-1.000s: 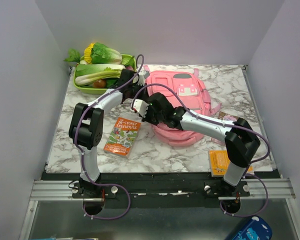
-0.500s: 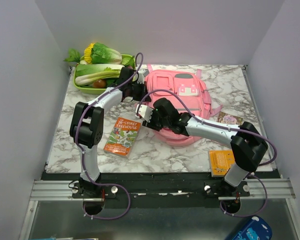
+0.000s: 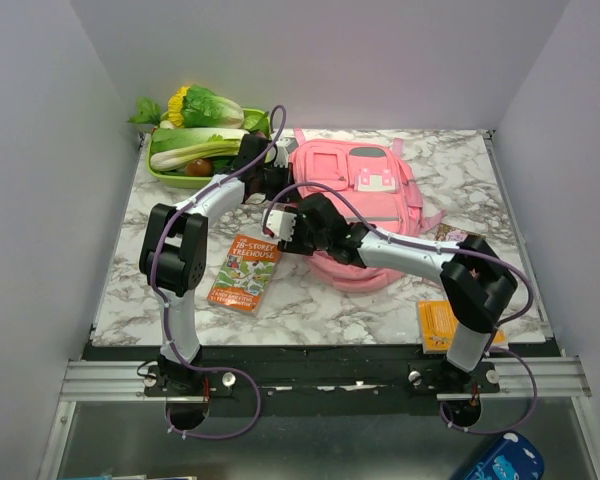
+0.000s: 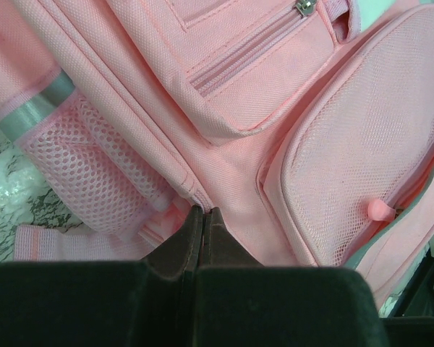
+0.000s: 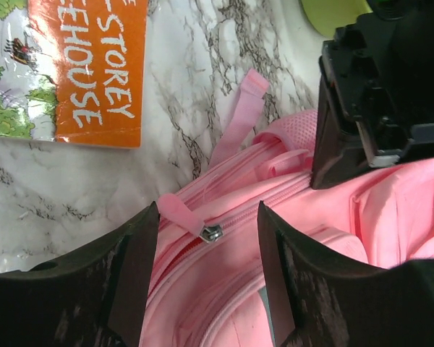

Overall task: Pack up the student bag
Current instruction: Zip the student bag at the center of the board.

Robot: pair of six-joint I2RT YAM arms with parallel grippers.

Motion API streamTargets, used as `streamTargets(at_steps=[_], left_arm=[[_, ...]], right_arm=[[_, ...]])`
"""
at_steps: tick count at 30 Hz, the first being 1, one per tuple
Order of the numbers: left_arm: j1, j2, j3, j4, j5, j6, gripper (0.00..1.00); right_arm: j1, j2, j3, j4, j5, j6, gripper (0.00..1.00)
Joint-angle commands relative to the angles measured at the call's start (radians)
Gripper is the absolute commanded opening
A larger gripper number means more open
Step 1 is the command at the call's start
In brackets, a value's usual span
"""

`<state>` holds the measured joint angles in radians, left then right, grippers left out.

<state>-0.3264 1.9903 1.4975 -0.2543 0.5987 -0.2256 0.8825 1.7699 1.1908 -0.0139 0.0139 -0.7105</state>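
The marble table [image 3: 150, 290] is walled in white on three sides. The widest bare stretch lies to the left of both sets of fingers, broken only by the orange-covered book [image 3: 245, 272], which lies just near-left of the right gripper [image 5: 207, 217]. Beyond the left gripper [image 4: 202, 217] a green tray [image 3: 158, 176] of vegetables crowds the far-left corner. An orange booklet [image 3: 438, 325] sits at the near edge, well to the right of the fingers. The left fingers are pressed fully together, tips against a seam on the side of the student bag [image 3: 355, 175], just beside its mesh pocket (whether a fold of cloth is nipped between them cannot be told). The right fingers stand well apart and grip nothing. The pink zip pull [image 5: 179, 215] and its metal slider [image 5: 212, 233] lie in the gap between them, touching neither. The bag lies flat just right of both grippers, patch face up. Its long axis runs from the far edge toward the near edge, and its left side is turned to the fingers.
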Motion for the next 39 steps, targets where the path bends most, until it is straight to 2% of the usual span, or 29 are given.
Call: streamTargets(at_steps=[1, 11, 14, 18, 24, 30, 39], left_arm=[[0.007, -0.021, 0.024, 0.007, 0.024, 0.002, 0.0], [0.007, -0.016, 0.029, 0.007, 0.021, -0.003, 0.0], [0.007, -0.019, 0.029, 0.004, 0.015, 0.0, 0.0], [0.007, -0.019, 0.026, 0.004, 0.007, 0.006, 0.0], [0.007, -0.012, 0.026, 0.007, 0.012, 0.003, 0.0], [0.007, -0.005, 0.036, 0.006, 0.006, 0.002, 0.0], [0.012, 0.048, 0.104, -0.013, -0.019, -0.008, 0.0]], right_arm=[[0.007, 0.065, 0.078, -0.101, -0.044, -0.026, 0.65], [0.007, 0.141, 0.135, -0.153, 0.018, -0.063, 0.56], [0.007, 0.148, 0.141, -0.164, 0.021, -0.067, 0.45], [0.007, 0.143, 0.153, -0.162, 0.009, -0.063, 0.16], [0.01, 0.114, 0.153, -0.161, -0.009, -0.061, 0.02], [0.012, 0.06, 0.118, -0.161, -0.055, -0.05, 0.01], [0.055, -0.048, -0.014, -0.138, -0.069, 0.097, 0.01]])
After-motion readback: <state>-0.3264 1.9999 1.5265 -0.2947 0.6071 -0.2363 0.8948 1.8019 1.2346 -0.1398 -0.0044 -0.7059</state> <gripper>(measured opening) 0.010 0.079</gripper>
